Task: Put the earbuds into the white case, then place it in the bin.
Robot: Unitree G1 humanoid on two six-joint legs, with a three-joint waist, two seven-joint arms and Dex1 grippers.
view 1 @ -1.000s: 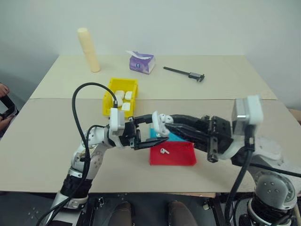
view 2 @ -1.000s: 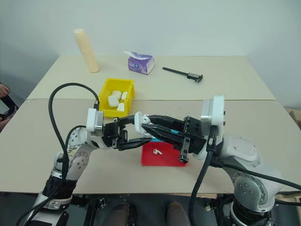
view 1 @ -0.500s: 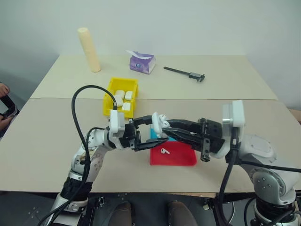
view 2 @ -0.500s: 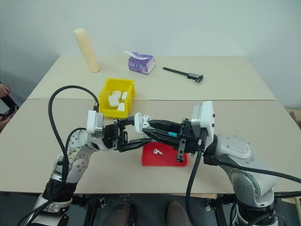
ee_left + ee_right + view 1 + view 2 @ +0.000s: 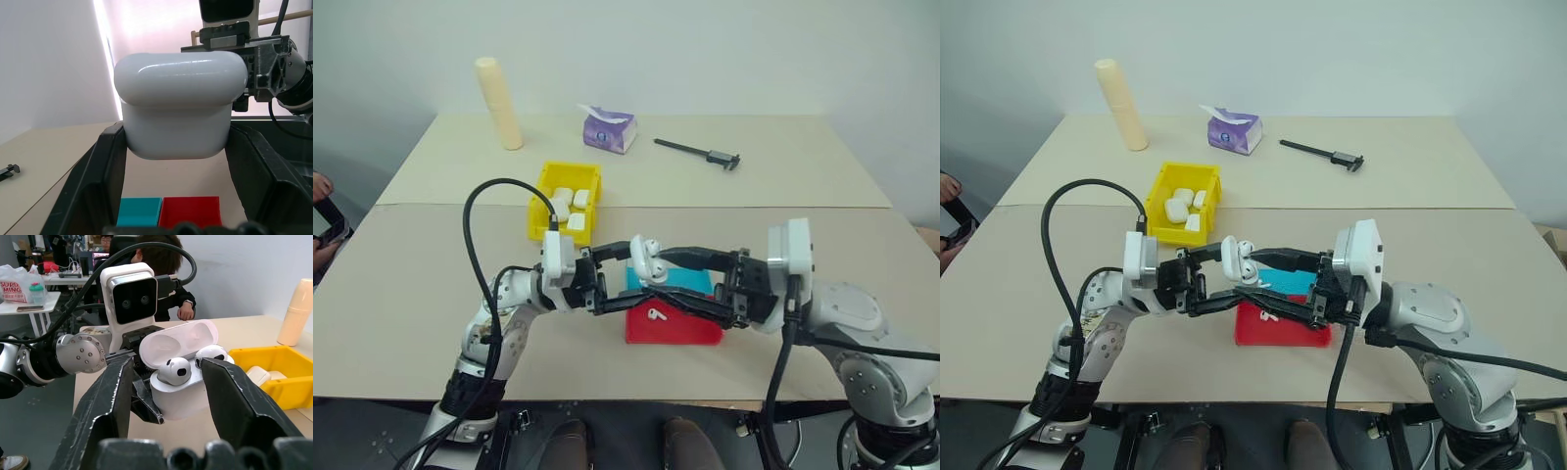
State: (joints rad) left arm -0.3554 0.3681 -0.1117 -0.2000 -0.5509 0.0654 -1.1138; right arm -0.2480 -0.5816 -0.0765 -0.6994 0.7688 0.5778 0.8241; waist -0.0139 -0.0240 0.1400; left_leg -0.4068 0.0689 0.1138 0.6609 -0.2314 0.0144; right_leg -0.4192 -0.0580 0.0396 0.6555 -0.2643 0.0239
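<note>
I have the white case [image 5: 641, 262] up in the air at the centre of the head view, clamped across its body by my left gripper [image 5: 628, 281], lid flipped open. The bin [image 5: 565, 202] sits on the table above and left of it, already holding other white cases.

From the right wrist, both earbuds [image 5: 188, 365] sit in their wells with the heads standing proud. A third earbud [image 5: 655, 315] lies loose in the red tray [image 5: 675, 323], beside the teal tray [image 5: 680, 282].

I judge the case light, rigid and glossy, so it could slip or twist. The flat sides of the lower body are the place to hold it, as my left fingers [image 5: 102, 171] do now, never the lid or hinge. The buds are tiny and slick, and I would press them on their rounded heads only.

My right gripper [image 5: 668, 276] stands with its jaws apart, one finger on each side of the case, gripping nothing. A second ago those fingers were pinched near the case top. They have since spread, and the arm has dropped lower in the frame.
</note>
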